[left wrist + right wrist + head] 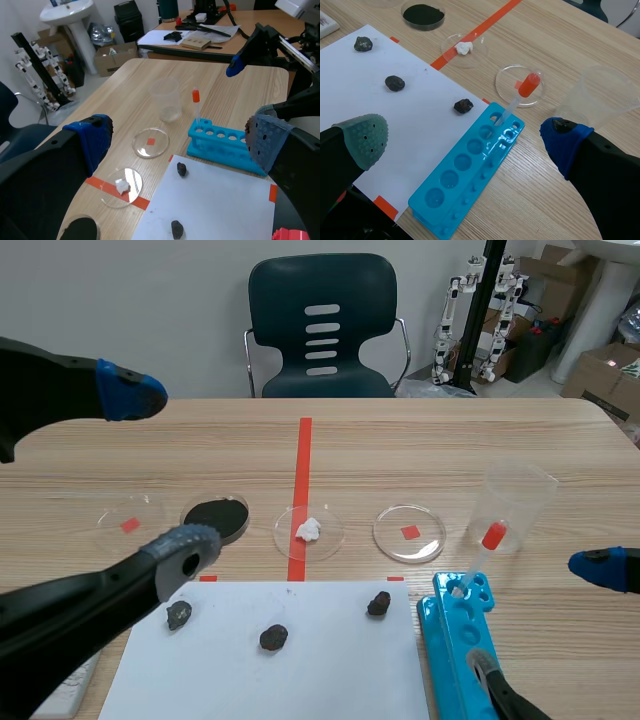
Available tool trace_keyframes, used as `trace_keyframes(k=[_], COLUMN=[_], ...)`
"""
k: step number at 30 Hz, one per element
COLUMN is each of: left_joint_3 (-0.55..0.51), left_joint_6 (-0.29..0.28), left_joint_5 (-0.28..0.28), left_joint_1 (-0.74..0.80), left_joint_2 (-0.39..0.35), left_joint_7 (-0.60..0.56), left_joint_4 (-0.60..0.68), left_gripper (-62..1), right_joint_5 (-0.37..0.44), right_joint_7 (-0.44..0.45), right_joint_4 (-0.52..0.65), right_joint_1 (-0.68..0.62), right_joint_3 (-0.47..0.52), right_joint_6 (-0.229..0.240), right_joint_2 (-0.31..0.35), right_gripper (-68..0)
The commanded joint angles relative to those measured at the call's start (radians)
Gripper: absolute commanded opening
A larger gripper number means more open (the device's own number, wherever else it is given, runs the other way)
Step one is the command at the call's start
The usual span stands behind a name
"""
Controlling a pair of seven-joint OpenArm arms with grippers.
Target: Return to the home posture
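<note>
My left gripper (158,475) hangs open above the table's left side, its blue pad high and its grey pad low. In the left wrist view its fingers (95,137) stand wide apart with nothing between them. My right gripper (545,620) is open low at the right, over the blue tube rack (455,640). In the right wrist view the rack (470,170) lies between and under its spread fingers (565,142). A tube with an orange-red cap (520,97) leans in the rack's far hole.
A white sheet (300,660) carries three dark stones (274,637). Behind it stand a dish of black powder (217,518), a dish with a white lump (309,530), two bare dishes (409,533) and a clear cup (515,500). A chair (322,325) stands across the table.
</note>
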Motion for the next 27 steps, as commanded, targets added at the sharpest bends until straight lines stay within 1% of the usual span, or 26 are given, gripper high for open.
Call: trace_keyframes(k=[1, 9, 27], left_joint_3=[-0.002, -0.006, -0.006], left_joint_6=[0.001, 0.002, 0.002], left_joint_5=[0.010, 0.035, 0.035], left_joint_1=[0.008, 0.013, 0.013], left_joint_2=[0.008, 0.008, 0.008], left_joint_7=[-0.013, -0.013, -0.010], left_joint_4=[0.020, 0.030, 0.030], left_gripper=[-5.3, -5.4, -5.4], right_joint_5=[0.011, 0.011, 0.011], right_joint_7=[0.011, 0.011, 0.011], right_joint_4=[0.005, 0.005, 0.005], right_joint_1=[0.009, 0.009, 0.009], right_joint_3=[0.006, 0.006, 0.006], right_joint_6=[0.001, 0.001, 0.001], right_joint_2=[0.000, 0.000, 0.000], right_gripper=[-2.9, -2.9, -2.9])
